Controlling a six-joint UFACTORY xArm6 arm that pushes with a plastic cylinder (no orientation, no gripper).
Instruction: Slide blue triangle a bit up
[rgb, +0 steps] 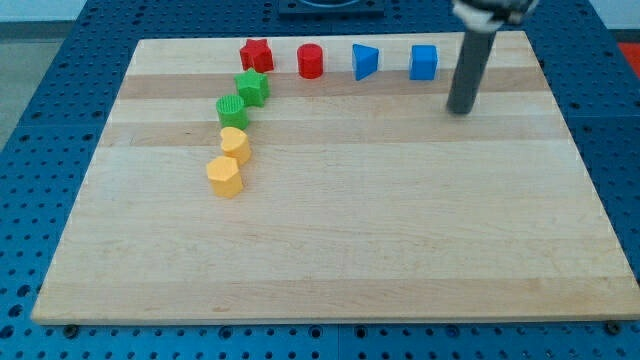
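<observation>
The blue triangle (364, 62) lies near the view's top edge of the wooden board (330, 230), right of centre. My tip (460, 109) rests on the board to the right of and a little below it, well apart from it. A blue cube (424, 62) sits between the triangle and my rod, just left of and above the tip.
A red cylinder (311, 61) and a red star (256, 54) continue the top row to the left. A green star (252, 88), a green cylinder (231, 110) and two yellow blocks (234, 143) (225, 176) curve downward at the left.
</observation>
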